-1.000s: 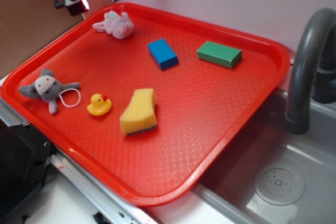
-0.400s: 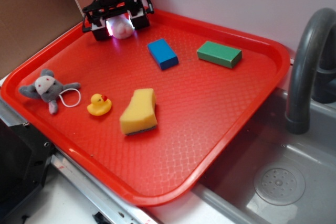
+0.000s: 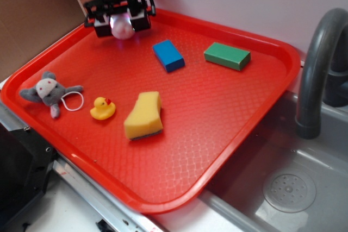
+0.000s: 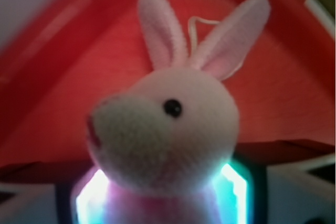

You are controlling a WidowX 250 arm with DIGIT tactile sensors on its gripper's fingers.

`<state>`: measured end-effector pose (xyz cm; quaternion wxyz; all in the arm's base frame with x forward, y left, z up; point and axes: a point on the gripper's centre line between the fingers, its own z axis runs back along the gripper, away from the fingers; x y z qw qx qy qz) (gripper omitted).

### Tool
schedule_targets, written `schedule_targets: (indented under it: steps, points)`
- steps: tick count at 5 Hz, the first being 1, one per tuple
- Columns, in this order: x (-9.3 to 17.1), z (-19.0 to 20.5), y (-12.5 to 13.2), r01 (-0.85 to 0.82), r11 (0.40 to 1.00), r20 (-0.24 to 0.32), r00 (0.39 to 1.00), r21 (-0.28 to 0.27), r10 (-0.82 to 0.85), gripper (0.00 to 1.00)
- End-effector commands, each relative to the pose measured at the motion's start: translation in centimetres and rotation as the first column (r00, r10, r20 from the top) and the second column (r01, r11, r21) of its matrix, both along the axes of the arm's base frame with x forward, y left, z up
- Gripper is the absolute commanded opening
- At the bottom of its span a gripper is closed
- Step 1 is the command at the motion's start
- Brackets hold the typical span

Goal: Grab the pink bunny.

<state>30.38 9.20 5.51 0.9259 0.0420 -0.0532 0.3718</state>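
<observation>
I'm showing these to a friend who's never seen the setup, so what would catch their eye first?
Probably the pink bunny filling the wrist view, its head and ears up close between glowing jaws. In the exterior view the gripper sits over the bunny at the far left corner of the big red tray. Nearer the front lie a yellow sponge, a rubber duck and a grey plush mouse.

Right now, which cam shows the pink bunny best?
Wrist view: the pink bunny fills the frame, with ears, eye and snout clear. The exterior view shows only a pale blob between the fingers of the gripper at the far corner of the red tray.
</observation>
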Motion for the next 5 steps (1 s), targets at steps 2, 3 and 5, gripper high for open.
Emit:
schedule_targets:
  steps: [2, 3, 5]
  points:
    - [-7.1, 11.8, -10.0, 0.703, 0.711, -0.158, 0.7, -0.022, -0.697, 0.0]
    - [-8.0, 14.7, -10.3, 0.797, 0.603, -0.043, 0.602, -0.033, -0.798, 0.0]
    - [-8.4, 16.4, -9.2, 0.774, 0.633, 0.021, 0.633, 0.0, -0.774, 0.13]
